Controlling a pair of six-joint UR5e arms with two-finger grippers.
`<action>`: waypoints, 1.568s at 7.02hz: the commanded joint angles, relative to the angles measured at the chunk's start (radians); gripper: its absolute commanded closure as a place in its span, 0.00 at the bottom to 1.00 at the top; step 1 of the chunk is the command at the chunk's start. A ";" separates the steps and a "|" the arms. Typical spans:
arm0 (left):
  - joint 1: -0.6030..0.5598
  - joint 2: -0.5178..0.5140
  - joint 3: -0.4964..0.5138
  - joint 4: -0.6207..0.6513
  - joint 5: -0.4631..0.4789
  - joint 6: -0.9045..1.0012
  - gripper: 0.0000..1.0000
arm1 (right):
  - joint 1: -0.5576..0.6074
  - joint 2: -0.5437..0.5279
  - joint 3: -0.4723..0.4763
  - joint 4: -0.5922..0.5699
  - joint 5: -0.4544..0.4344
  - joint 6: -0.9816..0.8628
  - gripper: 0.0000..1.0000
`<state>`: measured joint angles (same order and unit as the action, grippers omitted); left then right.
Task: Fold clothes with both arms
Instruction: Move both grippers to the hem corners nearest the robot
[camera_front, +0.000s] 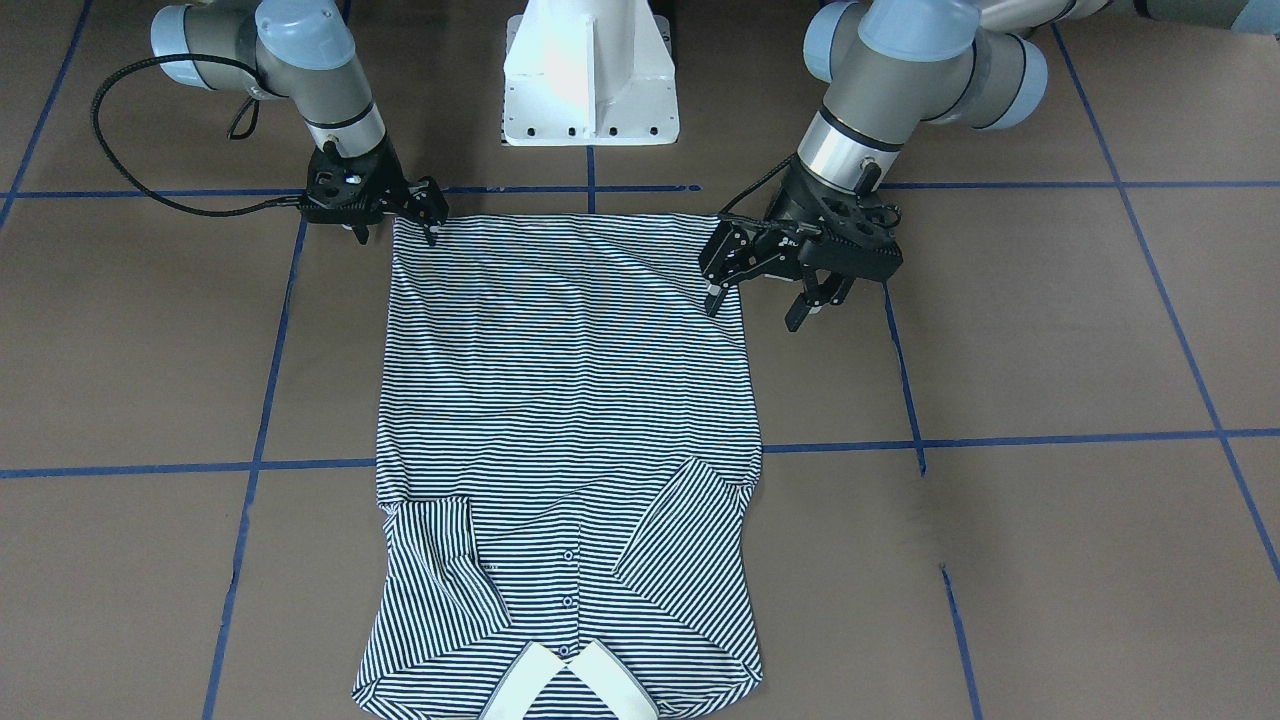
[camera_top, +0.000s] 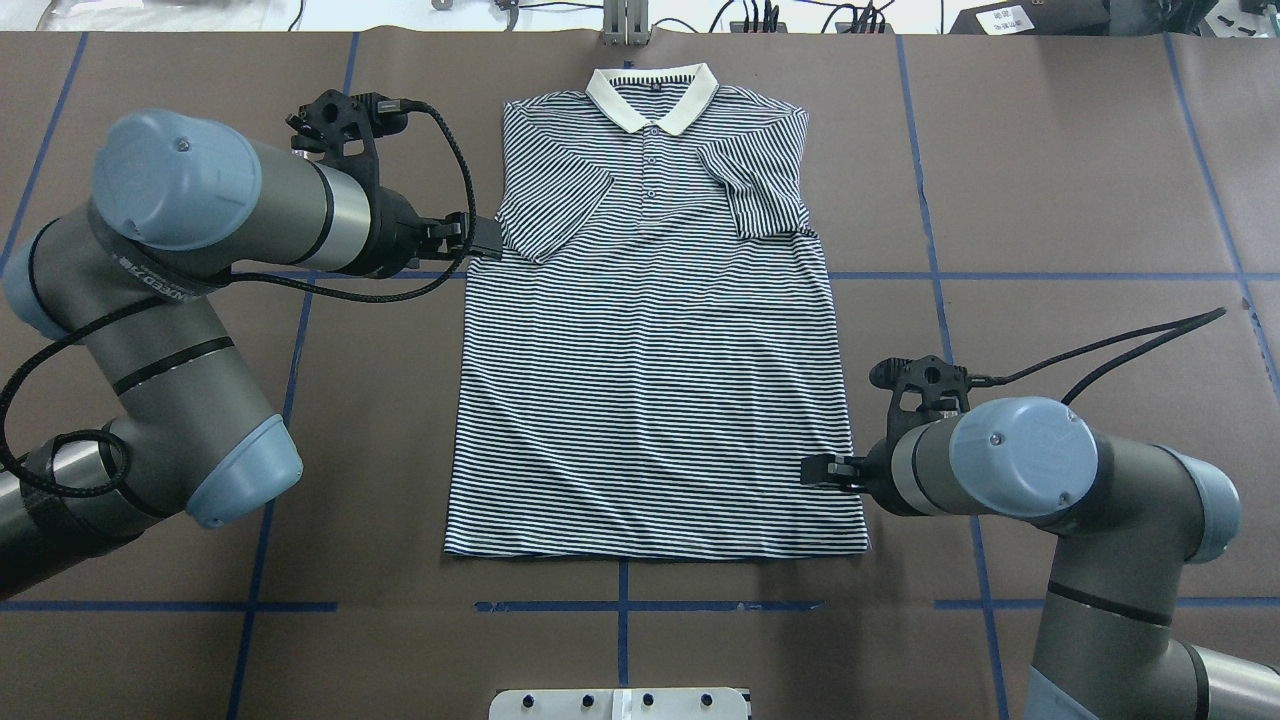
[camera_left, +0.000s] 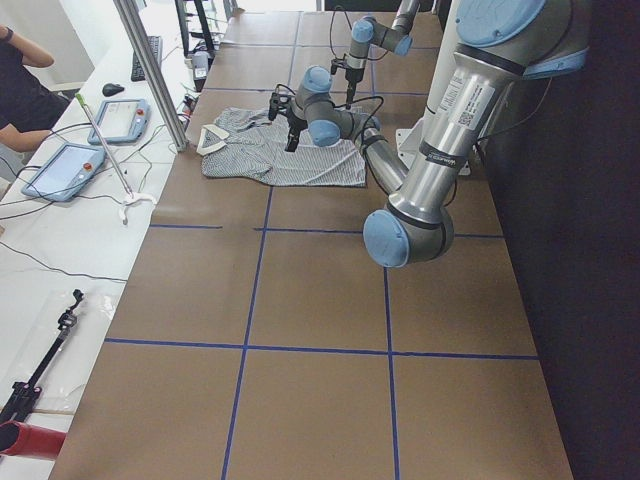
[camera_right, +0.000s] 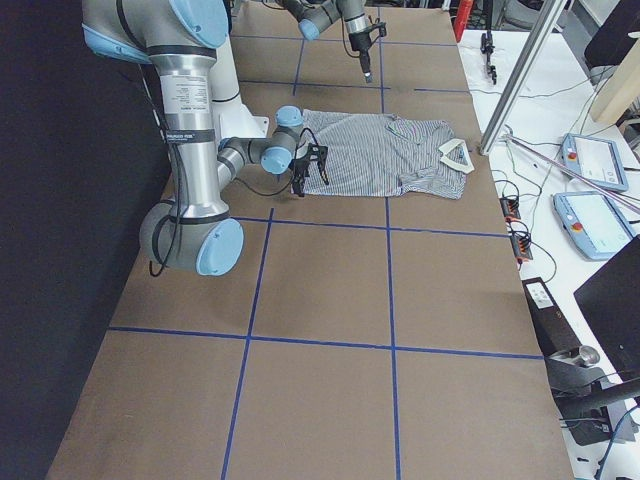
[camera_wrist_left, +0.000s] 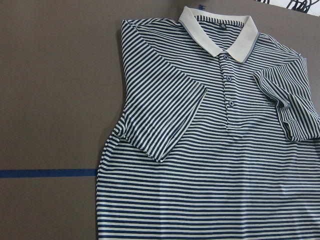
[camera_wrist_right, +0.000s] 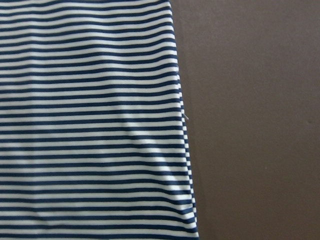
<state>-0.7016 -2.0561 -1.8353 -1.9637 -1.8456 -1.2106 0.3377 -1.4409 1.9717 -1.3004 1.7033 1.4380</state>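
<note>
The striped polo shirt (camera_top: 650, 380) lies flat, front up, on the brown table, with its white collar (camera_top: 652, 95) on the far side from the robot. Both sleeves are folded in over the chest. My left gripper (camera_front: 757, 303) is open and empty, and hovers beside the shirt's left edge near the left sleeve (camera_top: 550, 215). My right gripper (camera_front: 432, 215) looks open and empty at the right edge near the hem corner (camera_top: 860, 540). The left wrist view shows the collar and sleeves (camera_wrist_left: 210, 150). The right wrist view shows the shirt's right edge (camera_wrist_right: 90, 125). No fingers show in either wrist view.
The white pedestal base (camera_front: 590, 80) stands just behind the hem. Blue tape lines (camera_top: 1050, 276) cross the brown table. A side bench with tablets (camera_left: 60, 170) and a metal post (camera_left: 150, 70) lies beyond the collar side.
</note>
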 joint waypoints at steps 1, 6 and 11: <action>0.001 -0.002 0.007 0.000 0.000 0.000 0.00 | -0.012 -0.004 -0.011 -0.002 0.015 0.001 0.01; 0.001 -0.004 0.010 -0.001 -0.001 0.003 0.00 | -0.019 -0.001 -0.005 -0.017 0.067 0.001 0.21; 0.002 -0.006 0.016 -0.001 -0.001 0.005 0.00 | -0.016 0.011 0.022 -0.080 0.091 0.001 1.00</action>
<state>-0.7006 -2.0607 -1.8224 -1.9649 -1.8469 -1.2059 0.3210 -1.4314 1.9831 -1.3565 1.7918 1.4387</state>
